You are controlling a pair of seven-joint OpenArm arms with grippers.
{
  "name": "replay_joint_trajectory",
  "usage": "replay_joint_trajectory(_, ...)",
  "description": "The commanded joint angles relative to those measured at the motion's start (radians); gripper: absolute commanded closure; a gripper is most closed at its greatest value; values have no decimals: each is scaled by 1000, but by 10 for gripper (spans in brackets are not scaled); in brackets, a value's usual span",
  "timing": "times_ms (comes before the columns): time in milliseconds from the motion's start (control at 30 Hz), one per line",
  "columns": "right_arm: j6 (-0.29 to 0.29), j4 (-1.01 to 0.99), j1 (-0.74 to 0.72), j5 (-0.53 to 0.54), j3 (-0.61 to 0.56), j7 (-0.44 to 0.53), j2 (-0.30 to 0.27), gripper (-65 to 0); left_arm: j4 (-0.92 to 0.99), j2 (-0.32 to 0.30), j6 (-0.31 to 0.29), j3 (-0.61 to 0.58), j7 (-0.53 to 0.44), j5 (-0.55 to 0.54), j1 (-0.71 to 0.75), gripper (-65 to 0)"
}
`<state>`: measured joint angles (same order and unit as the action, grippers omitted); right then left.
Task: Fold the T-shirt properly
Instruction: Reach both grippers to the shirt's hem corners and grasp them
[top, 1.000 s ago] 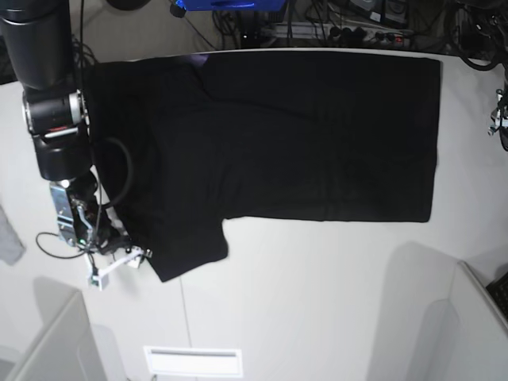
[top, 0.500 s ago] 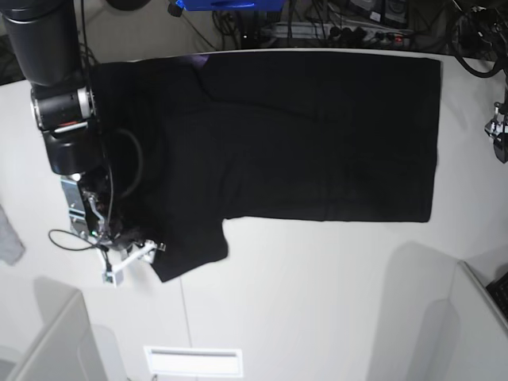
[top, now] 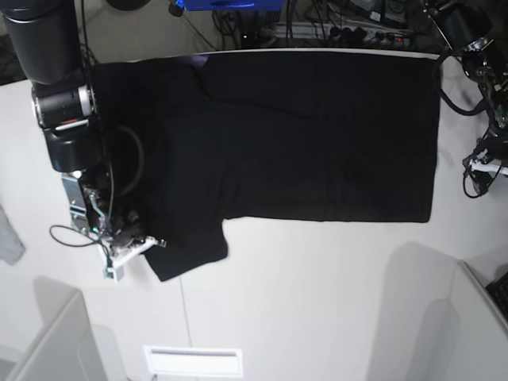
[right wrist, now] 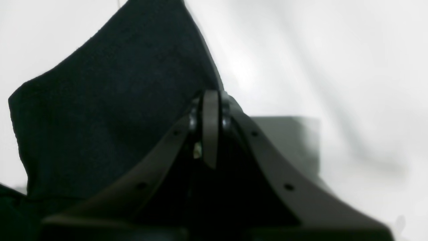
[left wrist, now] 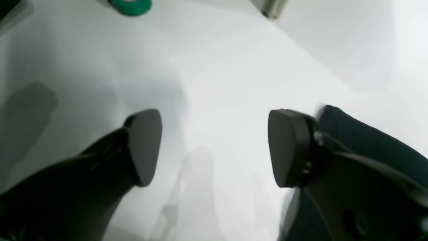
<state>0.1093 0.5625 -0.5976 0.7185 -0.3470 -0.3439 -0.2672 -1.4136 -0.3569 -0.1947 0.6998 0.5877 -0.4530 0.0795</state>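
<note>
The T-shirt (top: 302,135) lies spread flat on the white worktop (top: 317,302), plain black side up, body extending toward the right of the base view. One short sleeve (top: 186,246) projects toward the near edge at the lower left.

The right gripper (top: 147,244) is positioned at the outer edge of this sleeve. In the right wrist view, its jaws are pressed together, with the black fabric (right wrist: 110,100) lying directly against them on the left; whether cloth is pinched between them cannot be determined.

The left gripper (left wrist: 214,147) is at the far right of the base view, beside the hem end of the T-shirt and apart from it. In the left wrist view, its jaws are spread wide over bare worktop with nothing between the pads (left wrist: 145,144).

A green ring-shaped object (left wrist: 131,6) sits at the top edge of the left wrist view. A small grey cloth (top: 8,234) lies at the left edge of the base view, well apart from the T-shirt.
</note>
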Motion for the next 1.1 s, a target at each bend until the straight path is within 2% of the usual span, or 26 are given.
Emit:
replay_joint_trajectory(0, -1, 0, -8, -1, -1, -53, -5, 0, 9, -23, -4, -18, -22, 4, -39, -484)
replay_joint_trajectory(233, -1, 0, -8, -1, -1, -54, -5, 0, 300, -27, -5, -101, -28, 35, -246, -481)
replay_joint_trajectory(400, -1, 0, -8, -1, -1, -54, -1, 0, 376, -26, -5, -188, -28, 29, -340, -481)
replay_joint_trajectory(567, -1, 0, -8, -1, -1, -54, -1, 0, 383, -20, -5, -240, -28, 29, -369, -481)
replay_joint_trajectory(700, -1, 0, -8, -1, -1, -54, -2, 0, 454, -20, -5, -329, -28, 29, -412, -481)
replay_joint_trajectory(833, -1, 0, -8, -1, -1, -54, -2, 0, 531, -20, -5, -369, -30, 29, -438, -481)
replay_joint_trajectory(1067, -1, 0, -8, -1, -1, -54, -5, 0, 543, 6, -5, -441, -30, 29, -424, -476)
